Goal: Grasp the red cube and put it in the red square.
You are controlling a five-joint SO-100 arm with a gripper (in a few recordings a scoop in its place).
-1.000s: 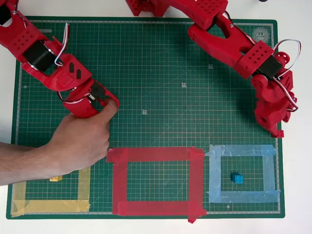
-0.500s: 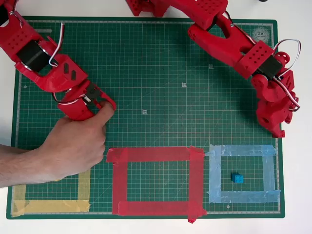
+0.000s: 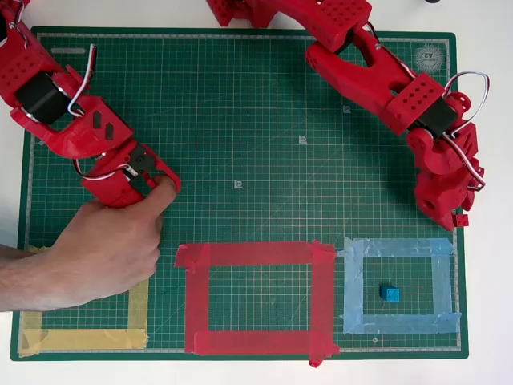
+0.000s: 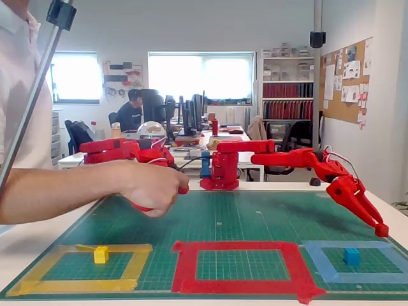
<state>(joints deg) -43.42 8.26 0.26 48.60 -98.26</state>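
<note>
My red gripper hangs over the right edge of the green mat, just above the top right corner of the light-blue frame. Its fingers are part open, with a small red block, the red cube, pinched at the tip. In the fixed view the gripper points down to the right, and the red cube hovers a little above the mat. The red square, a frame of wide red tape, lies at the mat's front middle with green mat inside; it also appears in the fixed view.
A blue cube sits inside the light-blue tape frame. A yellow cube sits in the yellow tape frame. A person's hand and forearm reach over the mat's left side.
My arm's wrist has swung slightly left and forward while the gripper tip stayed almost in place. The person's hand has drifted left.
</note>
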